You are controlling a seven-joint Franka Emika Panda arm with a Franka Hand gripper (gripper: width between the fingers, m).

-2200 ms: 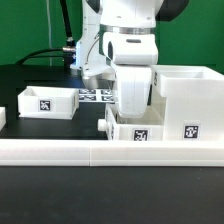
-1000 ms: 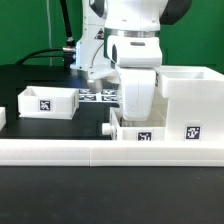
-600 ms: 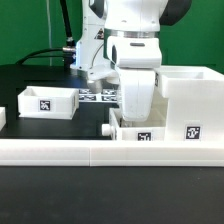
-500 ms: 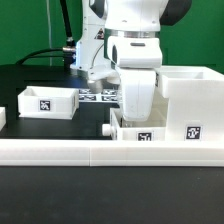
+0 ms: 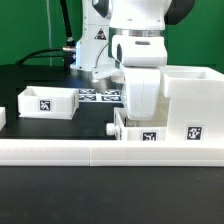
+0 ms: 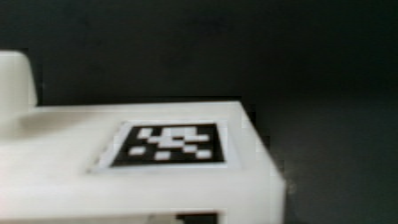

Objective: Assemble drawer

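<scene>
The tall white housing stands at the exterior view's right, with a tag on its front. My gripper reaches down into a small white tray, which has a white knob and sits right beside the housing's left side. The fingertips are hidden behind the tray wall. The tray moves along with the gripper. A second small tray lies apart at the left. The wrist view is blurred and shows a white part with a tag close under the camera.
A long low white rail runs across the front. The marker board lies on the black table behind the arm. A dark cable and a green backdrop are at the back.
My gripper and the tray it holds have shifted a little to the exterior view's right, closer to the housing. The left tray has not moved, but the housing has shifted slightly to the right.
</scene>
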